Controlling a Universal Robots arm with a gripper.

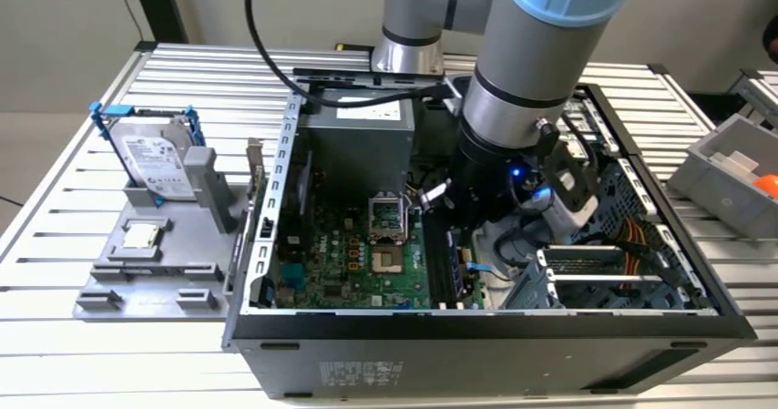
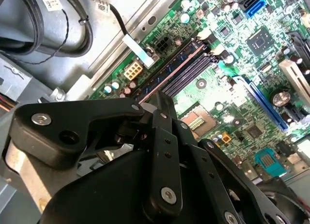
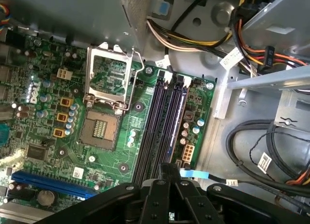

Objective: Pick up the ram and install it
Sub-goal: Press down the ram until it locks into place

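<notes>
A hard drive (image 1: 156, 158) stands upright beside the open computer case (image 1: 486, 336).

Nothing legible except the Dell logo on the motherboard. Print present in several other places, all too small to make out:

- White label on the face of the hard drive (image 1: 156, 158), standing in its blue frame at the exterior view's left: rows of dark marks, unreadable.
- Pale sticker (image 1: 364, 373) on the near outer wall of the computer case (image 1: 486, 336): fine lines, unreadable.
- White tag (image 3: 264, 162) wrapped on a black cable in the first wrist view, barcode-like stripes, no characters to tell.
- Another white tag (image 2: 52, 0) on a black cable in the second wrist view, likewise unreadable.
- Small white sticker (image 3: 77, 173) on the motherboard (image 3: 43, 64) near the blue slot: unreadable.
</notes>
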